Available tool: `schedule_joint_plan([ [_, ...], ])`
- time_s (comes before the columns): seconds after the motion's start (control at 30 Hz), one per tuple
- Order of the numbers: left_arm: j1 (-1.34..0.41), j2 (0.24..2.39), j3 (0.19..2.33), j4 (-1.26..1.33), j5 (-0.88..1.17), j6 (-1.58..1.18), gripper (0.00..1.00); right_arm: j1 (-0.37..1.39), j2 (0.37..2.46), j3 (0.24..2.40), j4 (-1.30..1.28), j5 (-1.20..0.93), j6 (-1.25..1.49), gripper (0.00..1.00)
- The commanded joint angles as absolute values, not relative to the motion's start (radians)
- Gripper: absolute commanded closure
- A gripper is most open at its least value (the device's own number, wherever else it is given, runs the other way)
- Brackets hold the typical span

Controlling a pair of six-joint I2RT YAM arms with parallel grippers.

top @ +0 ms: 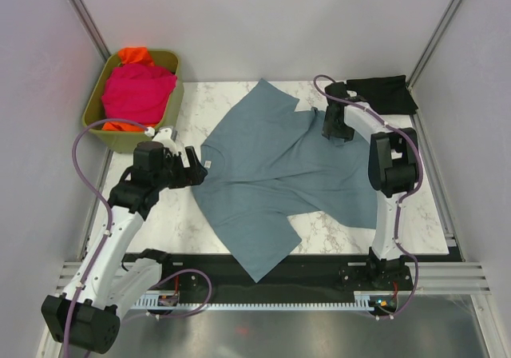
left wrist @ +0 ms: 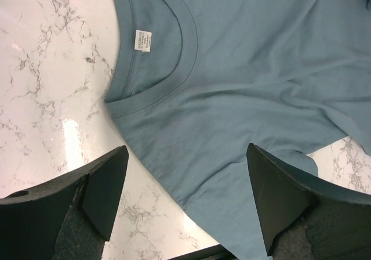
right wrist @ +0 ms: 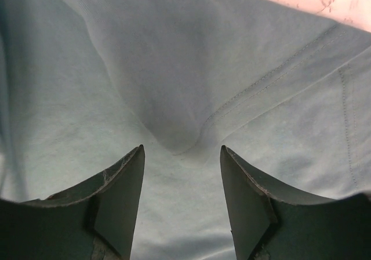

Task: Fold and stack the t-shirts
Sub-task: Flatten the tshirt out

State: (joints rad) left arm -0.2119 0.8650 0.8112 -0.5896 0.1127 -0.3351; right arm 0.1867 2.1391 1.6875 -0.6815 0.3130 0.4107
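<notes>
A slate blue-grey t-shirt (top: 275,170) lies spread on the marble table, collar to the left, one sleeve reaching the near edge. My left gripper (top: 197,169) is open just above the collar and shoulder edge; in the left wrist view the collar with its white label (left wrist: 143,40) lies beyond the gripper (left wrist: 182,199). My right gripper (top: 335,130) is open, low over the shirt's far right part, where the cloth (right wrist: 174,86) rises in a fold between the fingers. A black t-shirt (top: 387,92) lies folded at the back right. Magenta-pink (top: 137,93) and orange (top: 136,55) t-shirts sit in the bin.
The olive-green bin (top: 170,102) stands at the back left, on the marble top. Grey walls close in both sides and the back. A black rail (top: 319,266) runs along the table's near edge.
</notes>
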Motion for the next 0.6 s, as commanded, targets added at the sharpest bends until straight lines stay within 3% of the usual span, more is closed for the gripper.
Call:
schedule_joint_plan([
  [0.0,-0.215,0.851,0.811,-0.581,0.136,-0.293,0.1,0.192,2.152,1.736,-0.696,0.347,0.393,0.38],
  [0.13,-0.213,0.848,0.811,-0.581,0.135,-0.293,0.1,0.19,2.158,1.747,-0.698,0.362,0.388,0.48],
  [0.2,-0.215,0.85,0.81,-0.581,0.135,-0.293,0.1,0.192,2.155,1.749,-0.699,0.37,0.387,0.6],
  [0.23,-0.213,0.85,0.81,-0.581,0.135,-0.293,0.1,0.192,2.155,1.75,-0.703,0.373,0.387,0.67],
  [0.27,-0.215,0.848,0.811,-0.58,0.135,-0.293,0.1,0.192,2.155,1.752,-0.703,0.374,0.387,0.82],
  [0.33,-0.215,0.851,0.81,-0.583,0.137,-0.293,0.1,0.19,2.155,1.755,-0.707,0.379,0.384,1.0],
  [0.57,-0.215,0.853,0.81,-0.581,0.138,-0.293,0.1,0.18,2.163,1.825,-0.732,0.44,0.362,1.0],
])
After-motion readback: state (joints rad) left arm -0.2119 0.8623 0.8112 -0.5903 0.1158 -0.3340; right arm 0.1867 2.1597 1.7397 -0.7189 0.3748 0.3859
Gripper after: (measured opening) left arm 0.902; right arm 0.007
